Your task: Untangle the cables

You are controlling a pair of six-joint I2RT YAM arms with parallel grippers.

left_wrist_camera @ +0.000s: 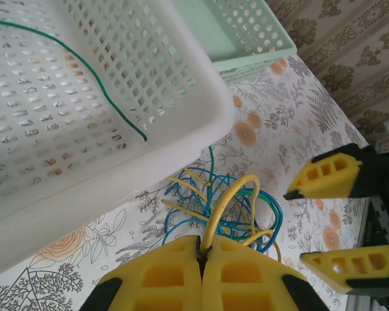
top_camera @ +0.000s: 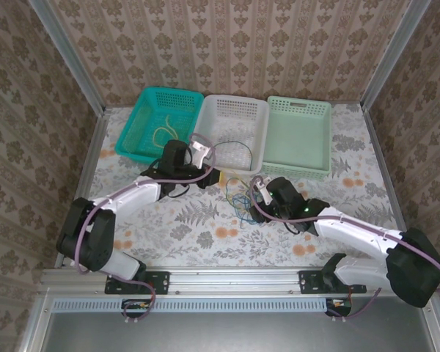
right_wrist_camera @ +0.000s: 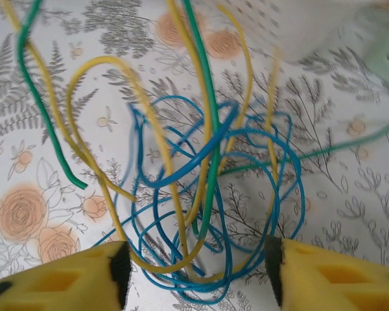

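Note:
The cables [top_camera: 238,198] lie in a tangle of yellow, green and blue wires on the flowered table, just in front of the white basket. My left gripper [left_wrist_camera: 203,245] is shut on a yellow cable [left_wrist_camera: 236,191] that loops up out of the blue and green wires; in the top view that gripper [top_camera: 209,178] is at the tangle's left. My right gripper [right_wrist_camera: 198,272] is open, its yellow fingers either side of the blue cable loops [right_wrist_camera: 246,149], with yellow cable [right_wrist_camera: 149,129] and green cable [right_wrist_camera: 207,97] strands crossing between them. From above, the right gripper [top_camera: 258,185] is at the tangle's right.
Three baskets stand side by side at the back: a teal basket [top_camera: 128,125] holding a pale yellow cable [top_camera: 161,132], a white basket [top_camera: 235,100] holding a green cable [left_wrist_camera: 84,65], and a mint basket [top_camera: 299,106]. The white basket's corner [left_wrist_camera: 201,123] hangs close over the tangle.

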